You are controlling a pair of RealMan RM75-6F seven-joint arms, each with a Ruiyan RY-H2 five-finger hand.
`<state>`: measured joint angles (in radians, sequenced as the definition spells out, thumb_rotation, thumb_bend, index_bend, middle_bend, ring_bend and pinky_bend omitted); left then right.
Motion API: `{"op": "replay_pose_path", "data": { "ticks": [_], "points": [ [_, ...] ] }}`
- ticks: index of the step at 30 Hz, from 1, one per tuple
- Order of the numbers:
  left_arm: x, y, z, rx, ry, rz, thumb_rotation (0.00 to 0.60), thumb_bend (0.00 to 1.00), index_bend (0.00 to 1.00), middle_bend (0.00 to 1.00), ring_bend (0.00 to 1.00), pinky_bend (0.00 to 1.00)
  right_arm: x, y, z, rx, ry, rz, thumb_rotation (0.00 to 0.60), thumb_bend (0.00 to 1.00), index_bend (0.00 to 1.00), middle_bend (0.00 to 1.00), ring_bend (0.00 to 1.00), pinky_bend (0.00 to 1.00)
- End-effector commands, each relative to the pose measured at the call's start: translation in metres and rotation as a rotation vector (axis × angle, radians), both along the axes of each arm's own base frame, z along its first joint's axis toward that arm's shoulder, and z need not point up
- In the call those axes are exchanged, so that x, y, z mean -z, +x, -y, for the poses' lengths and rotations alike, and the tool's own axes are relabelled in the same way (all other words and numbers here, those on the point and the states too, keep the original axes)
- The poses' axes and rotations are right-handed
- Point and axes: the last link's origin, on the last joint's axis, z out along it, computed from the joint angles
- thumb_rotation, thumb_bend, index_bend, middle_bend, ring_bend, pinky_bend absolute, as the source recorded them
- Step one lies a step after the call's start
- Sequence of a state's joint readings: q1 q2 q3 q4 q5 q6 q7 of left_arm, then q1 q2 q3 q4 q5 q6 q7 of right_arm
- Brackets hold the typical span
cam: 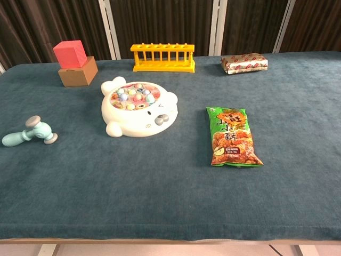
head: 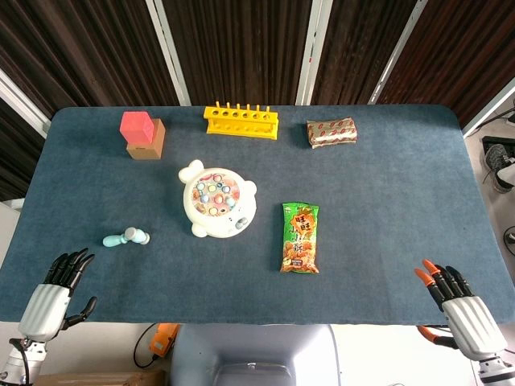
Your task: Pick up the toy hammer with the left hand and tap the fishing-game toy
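The left hand sits at the near left edge of the table, its fingers spread apart and stretched forward, holding nothing. The hammer lies on its side on the cloth just ahead of those fingertips and a little to their right, not touching them; in the chest view its head points right and its handle points left. Further ahead and to the right of the left fingers stands the fishing toy, a white bear-shaped tub with coloured fish in its round well. It is well apart from the hammer.

The right hand rests at the near right edge, its orange-tipped fingers extended and slightly apart, with nothing in them. Ahead and to the left of these fingers lies a green snack bag, flat, long side running away from the robot, just beside the fishing toy on its right.

Far beyond both hands, along the back of the table, are a red cube stacked on a brown box, a yellow rack and a wrapped brown packet. The chest view shows neither hand.
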<state>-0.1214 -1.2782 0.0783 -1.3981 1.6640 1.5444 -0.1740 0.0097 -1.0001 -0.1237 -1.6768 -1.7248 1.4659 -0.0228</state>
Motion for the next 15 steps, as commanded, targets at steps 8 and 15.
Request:
{"op": "replay_pose_path", "data": {
  "ticks": [8, 15],
  "points": [
    [0.021, 0.0, -0.039, 0.0, -0.004, 0.085, 0.6, 0.37, 0.0, 0.0, 0.0, 0.0, 0.001, 0.0, 0.0, 0.001, 0.018, 0.009, 0.6, 0.15, 0.0, 0.0, 0.0, 0.0],
    [0.058, -0.009, -0.095, -0.103, -0.083, 0.037, 0.6, 0.4, 0.02, 0.02, 0.0, 0.0, 0.002, 0.0, 0.002, 0.006, 0.025, 0.013, 0.6, 0.15, 0.0, 0.0, 0.0, 0.0]
  ]
}}
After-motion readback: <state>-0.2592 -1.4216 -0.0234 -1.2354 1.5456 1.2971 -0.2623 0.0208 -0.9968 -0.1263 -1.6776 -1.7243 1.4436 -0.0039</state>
